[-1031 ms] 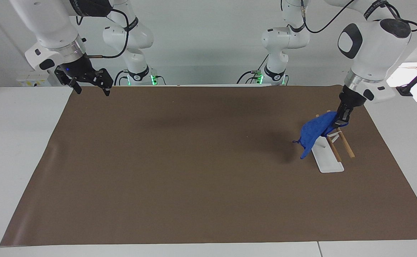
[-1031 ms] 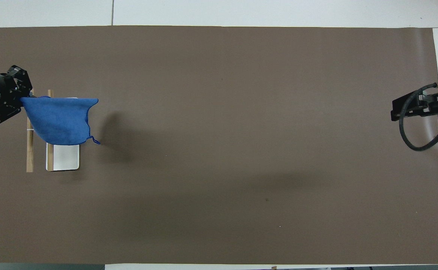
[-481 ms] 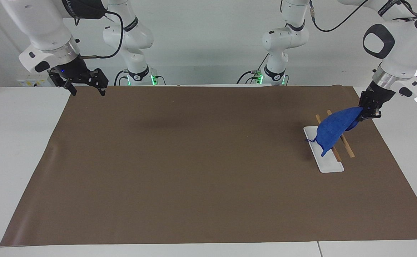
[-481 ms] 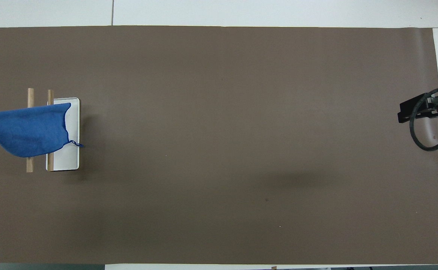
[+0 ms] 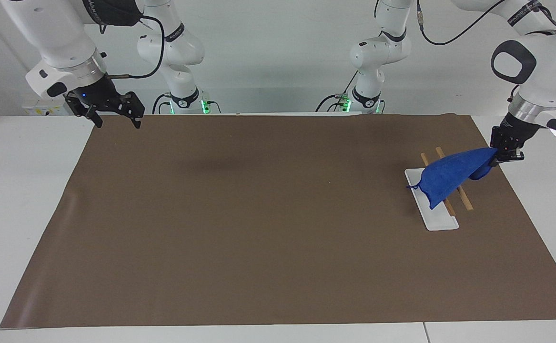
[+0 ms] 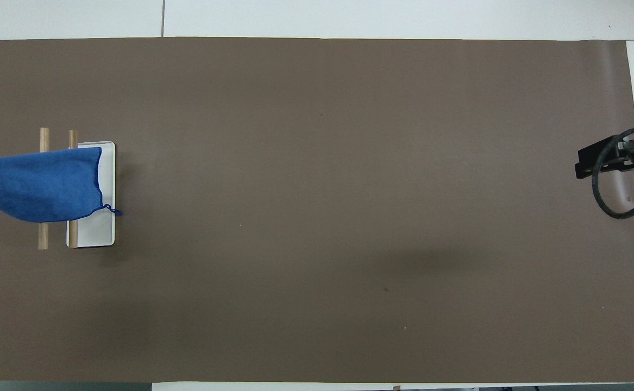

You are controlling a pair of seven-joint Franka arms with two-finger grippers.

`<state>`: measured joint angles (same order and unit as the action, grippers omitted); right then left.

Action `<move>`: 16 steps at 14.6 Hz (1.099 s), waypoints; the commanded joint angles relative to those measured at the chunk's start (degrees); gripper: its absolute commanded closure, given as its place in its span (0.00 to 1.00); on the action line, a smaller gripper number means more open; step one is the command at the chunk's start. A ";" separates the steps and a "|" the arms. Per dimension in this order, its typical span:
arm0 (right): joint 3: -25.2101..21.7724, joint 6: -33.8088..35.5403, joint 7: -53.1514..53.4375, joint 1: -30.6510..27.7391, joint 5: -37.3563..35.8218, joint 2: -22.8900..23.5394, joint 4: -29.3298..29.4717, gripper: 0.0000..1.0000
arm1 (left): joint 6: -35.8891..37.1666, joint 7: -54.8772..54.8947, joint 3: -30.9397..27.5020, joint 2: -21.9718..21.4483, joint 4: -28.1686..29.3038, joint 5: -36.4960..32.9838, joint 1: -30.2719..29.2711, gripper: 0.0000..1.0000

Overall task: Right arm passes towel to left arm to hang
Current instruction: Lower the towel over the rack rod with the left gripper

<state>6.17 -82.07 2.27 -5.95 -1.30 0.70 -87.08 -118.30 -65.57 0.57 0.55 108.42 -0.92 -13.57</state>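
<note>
The left gripper point(image 5: 505, 153) has its fingers clenched on one corner of the bright royal-blue soft towel point(image 5: 449, 176), up in the air over the edge of the brown mat point(image 5: 268, 224) at the left arm's end of the surface. From that pinched corner the cloth stretches out and sags across the two light wooden rails of the small drying rack point(image 5: 454, 193), its lower edge reaching over the rack's flat white base plate point(image 5: 437, 219); whether the cloth rests on the rails or only passes over them is hard to tell. A thin blue loop cord point(image 5: 413, 186) sticks out from the towel's corner over the white plate. The white left arm point(image 5: 535, 71) rises from the gripper toward its base.

The right gripper point(image 5: 116, 119) hangs with its fingers spread and grasping nothing, over about the middle of the mat's short edge at the right arm's end, well apart from the rack, waiting
</note>
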 commanded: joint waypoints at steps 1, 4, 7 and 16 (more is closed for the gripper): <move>0.51 -0.73 -1.04 -0.73 0.34 -1.14 -1.60 0.00 | -4.38 -0.96 0.48 2.95 -0.05 -3.02 -0.76 1.00; 0.51 -0.81 -1.04 -0.73 0.34 -1.14 -1.60 0.00 | -7.20 -0.96 0.57 4.63 0.03 -3.03 -2.07 1.00; 0.51 -0.90 -0.96 -0.73 0.42 -1.14 -1.60 0.00 | -10.01 -0.96 0.57 6.47 0.38 -3.12 -3.31 1.00; 0.60 -0.90 -1.04 -0.38 0.34 -1.14 -1.52 0.00 | -9.15 3.06 0.74 5.69 -0.93 -3.12 -2.26 0.00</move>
<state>6.21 -82.07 2.27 -5.89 -1.28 0.69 -87.14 -127.58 -64.44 0.96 7.20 107.94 -3.04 -16.20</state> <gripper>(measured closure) 0.000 0.172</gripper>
